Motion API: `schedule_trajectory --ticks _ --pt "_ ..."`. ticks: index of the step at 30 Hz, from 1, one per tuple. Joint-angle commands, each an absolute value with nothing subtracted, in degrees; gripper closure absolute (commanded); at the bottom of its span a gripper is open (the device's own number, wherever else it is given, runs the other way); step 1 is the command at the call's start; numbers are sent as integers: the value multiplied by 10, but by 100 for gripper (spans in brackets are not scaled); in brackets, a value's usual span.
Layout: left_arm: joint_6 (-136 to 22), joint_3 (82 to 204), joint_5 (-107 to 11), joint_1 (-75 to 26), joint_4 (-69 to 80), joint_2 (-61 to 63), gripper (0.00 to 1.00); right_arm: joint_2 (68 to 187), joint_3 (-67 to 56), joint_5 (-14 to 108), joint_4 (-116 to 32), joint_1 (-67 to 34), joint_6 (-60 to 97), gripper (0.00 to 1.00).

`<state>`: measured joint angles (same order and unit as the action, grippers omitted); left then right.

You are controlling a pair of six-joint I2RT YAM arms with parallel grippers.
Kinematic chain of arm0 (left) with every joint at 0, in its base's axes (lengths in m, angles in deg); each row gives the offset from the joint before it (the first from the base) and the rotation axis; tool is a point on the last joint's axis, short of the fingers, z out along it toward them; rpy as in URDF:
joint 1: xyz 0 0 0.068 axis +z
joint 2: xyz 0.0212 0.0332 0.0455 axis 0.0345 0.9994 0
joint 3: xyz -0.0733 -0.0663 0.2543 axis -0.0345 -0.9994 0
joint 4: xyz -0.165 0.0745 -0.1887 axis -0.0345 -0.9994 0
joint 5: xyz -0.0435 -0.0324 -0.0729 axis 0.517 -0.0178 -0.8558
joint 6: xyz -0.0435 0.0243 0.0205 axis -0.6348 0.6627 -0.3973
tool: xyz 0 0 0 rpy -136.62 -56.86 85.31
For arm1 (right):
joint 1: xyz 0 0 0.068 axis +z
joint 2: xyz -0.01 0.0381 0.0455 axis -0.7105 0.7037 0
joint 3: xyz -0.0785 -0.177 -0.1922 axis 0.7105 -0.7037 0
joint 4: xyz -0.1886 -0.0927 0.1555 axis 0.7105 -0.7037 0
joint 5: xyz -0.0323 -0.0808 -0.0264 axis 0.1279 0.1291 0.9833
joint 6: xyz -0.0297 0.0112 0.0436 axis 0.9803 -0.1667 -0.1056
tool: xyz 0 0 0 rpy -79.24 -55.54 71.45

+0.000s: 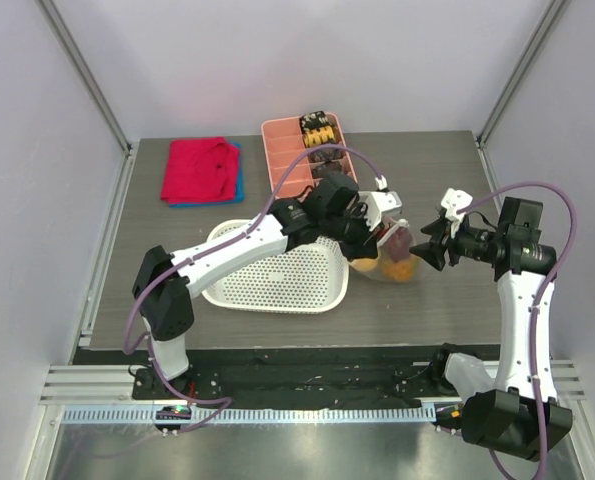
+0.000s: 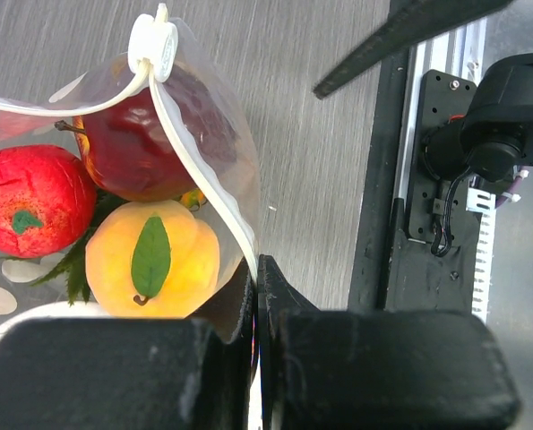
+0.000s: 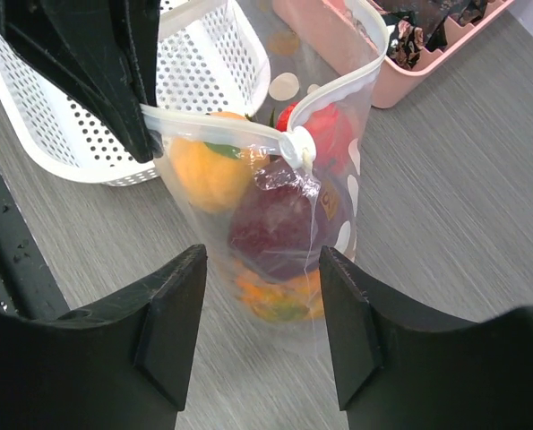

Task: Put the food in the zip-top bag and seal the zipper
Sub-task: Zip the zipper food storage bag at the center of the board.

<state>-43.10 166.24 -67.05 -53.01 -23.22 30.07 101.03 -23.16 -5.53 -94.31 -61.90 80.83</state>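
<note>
The zip-top bag (image 3: 336, 202) stands upright a little right of the middle of the worktop (image 1: 427, 310), just beside the right edge of the white basket (image 1: 277, 280). All four fruits are inside it: the peach (image 2: 154, 260), the dark red apple (image 2: 150, 134), the bright red apple (image 2: 29, 197), and the pineapple (image 3: 279, 300) at the bottom under the others.

The left claw (image 2: 257, 278) is pressed together on the bag's top edge, pinching the zipper (image 3: 212, 128) at the end nearest the basket. A white slider (image 3: 297, 145) sits partway along the strip. Whether the mouth beyond it is sealed cannot be told.

The right claw (image 3: 262, 269) is spread wide and holds nothing. Its two fingers (image 3: 172, 331) sit on the side of the bag toward the worktop's right edge, close to the plastic, with no contact visible.

A pink compartment tray (image 1: 282, 160) with dark snack pieces lies toward the far edge. A red cloth (image 1: 197, 165) lies near the far left corner.
</note>
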Motion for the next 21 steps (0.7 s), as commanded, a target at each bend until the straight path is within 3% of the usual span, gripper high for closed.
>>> schedule_trajectory --ticks 1,14,21 --pt "-415 1661 -690 -537 -222 266 100 1028 -234 -91 -912 -621 819 43" --pt "-375 1643 -698 -551 -234 261 100 1050 -253 -95 -892 -597 829 42" --pt "-373 1644 -697 -551 -236 264 100 1046 -273 -69 -872 -565 851 55"
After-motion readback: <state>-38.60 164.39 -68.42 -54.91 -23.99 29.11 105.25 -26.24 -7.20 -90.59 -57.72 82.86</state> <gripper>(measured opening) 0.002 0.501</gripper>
